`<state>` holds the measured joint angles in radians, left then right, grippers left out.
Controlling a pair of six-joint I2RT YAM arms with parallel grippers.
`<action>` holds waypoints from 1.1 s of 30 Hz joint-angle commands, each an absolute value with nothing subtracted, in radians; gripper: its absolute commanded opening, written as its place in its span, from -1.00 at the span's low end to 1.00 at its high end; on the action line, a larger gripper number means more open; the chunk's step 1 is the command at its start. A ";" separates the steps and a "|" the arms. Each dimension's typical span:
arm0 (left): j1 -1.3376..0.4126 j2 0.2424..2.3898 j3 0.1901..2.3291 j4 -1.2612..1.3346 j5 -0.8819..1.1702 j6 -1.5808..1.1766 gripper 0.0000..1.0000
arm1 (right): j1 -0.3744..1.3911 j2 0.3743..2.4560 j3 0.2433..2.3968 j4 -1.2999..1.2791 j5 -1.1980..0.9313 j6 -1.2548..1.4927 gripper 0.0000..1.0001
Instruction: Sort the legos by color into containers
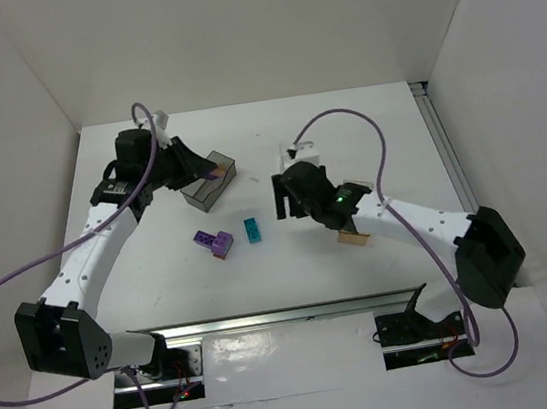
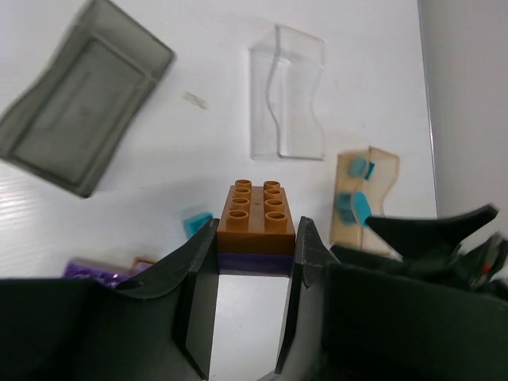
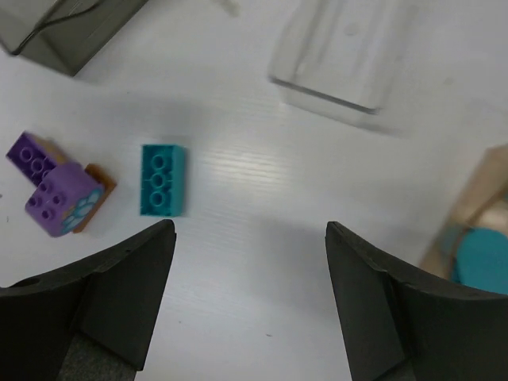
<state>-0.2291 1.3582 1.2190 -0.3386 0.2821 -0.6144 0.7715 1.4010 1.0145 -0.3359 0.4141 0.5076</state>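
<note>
My left gripper is shut on an orange-brown lego stacked on a purple one, held above the table. In the top view it hangs by the dark grey container. My right gripper is open and empty over bare table, right of a teal lego and a purple lego cluster. The clear container lies beyond it. The tan container holds teal legos. The dark grey container looks empty.
The teal lego and purple cluster lie mid-table between the arms. The tan container is partly under the right arm. White walls enclose the table on three sides.
</note>
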 commanded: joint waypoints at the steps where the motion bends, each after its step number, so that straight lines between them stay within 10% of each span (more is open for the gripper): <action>1: -0.172 1.269 1.197 -0.408 0.161 -0.655 -1.00 | 0.833 1.518 1.080 -0.239 0.309 0.445 0.68; 13: -0.065 1.118 1.132 -0.443 0.049 -0.674 -1.00 | 0.916 1.923 1.330 -0.207 0.190 0.422 0.85; 29: -0.055 1.164 1.161 -0.443 0.112 -0.655 -1.00 | 0.928 1.985 1.410 -0.317 0.328 0.454 -0.50; 33: -0.055 1.164 1.170 -0.434 0.133 -0.631 -1.00 | 0.908 1.791 1.258 -0.281 0.408 0.479 -0.53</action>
<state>-0.0612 1.1652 1.1385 -0.4633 0.1028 -0.6559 0.9180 1.9690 1.3239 -0.2920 0.3119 0.4530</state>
